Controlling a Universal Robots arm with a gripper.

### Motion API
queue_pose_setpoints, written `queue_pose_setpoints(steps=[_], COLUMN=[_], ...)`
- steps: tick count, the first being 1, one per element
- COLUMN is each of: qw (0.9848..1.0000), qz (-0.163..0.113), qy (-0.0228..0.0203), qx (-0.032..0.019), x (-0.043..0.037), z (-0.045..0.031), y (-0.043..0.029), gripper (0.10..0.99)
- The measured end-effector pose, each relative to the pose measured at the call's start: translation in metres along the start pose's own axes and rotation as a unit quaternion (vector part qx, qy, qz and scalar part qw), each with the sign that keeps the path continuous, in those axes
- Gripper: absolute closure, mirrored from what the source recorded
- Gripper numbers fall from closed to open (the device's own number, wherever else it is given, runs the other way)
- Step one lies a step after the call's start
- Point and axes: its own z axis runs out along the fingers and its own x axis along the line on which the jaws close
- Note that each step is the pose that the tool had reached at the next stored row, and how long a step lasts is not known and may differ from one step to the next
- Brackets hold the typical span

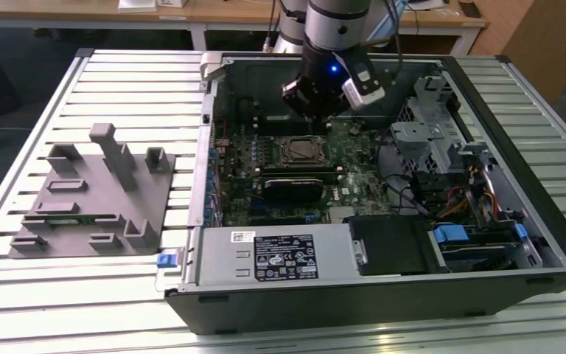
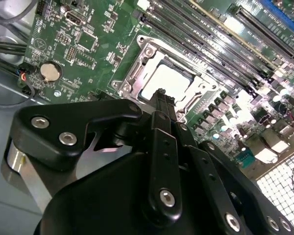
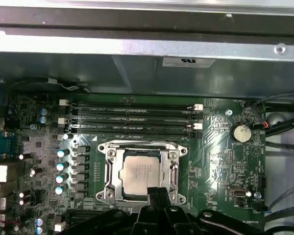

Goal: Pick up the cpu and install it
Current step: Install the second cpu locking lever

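Cpu (image 3: 141,174) already sits flat inside the socket (image 3: 108,172) on the motherboard (image 3: 215,152), silvery top facing up, metal frame around it, not in the tool's grip. Both wrist views show the same: chip seated square in the socket (image 2: 137,73), cpu (image 2: 169,81) top bare, nothing on it. Tool (image 3: 158,192) hangs just above the near edge of the socket, fingers pressed together and pinching nothing; in the second wrist view the tool (image 2: 160,95) tips meet in a single narrow point over the cpu's edge. In the exterior view the tool (image 1: 323,110) is inside the open computer case (image 1: 480,243), above the socket (image 1: 301,150), with the grey fixture (image 1: 96,199) well apart on the slatted surface (image 1: 27,118) outside the case. Judged step: placing part looks done, install stage at or near the end. I cannot tell whether the chip is fully keyed in or the frame is latched.
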Motion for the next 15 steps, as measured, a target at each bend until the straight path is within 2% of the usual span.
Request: queue_pose_setpoints(steps=[4,10,15], qw=[1.0,1.0,1.0], qz=[0.0,0.0,0.0], qy=[0.0007,0.0007,0.0007], qx=[-0.0007,-0.0009,-0.0009], x=[0.0001,0.0003,0.0003], z=[-0.0006,-0.0012,0.0], y=[-0.0061,-0.019,-0.0202], gripper=[0.98,0.98,0.98])
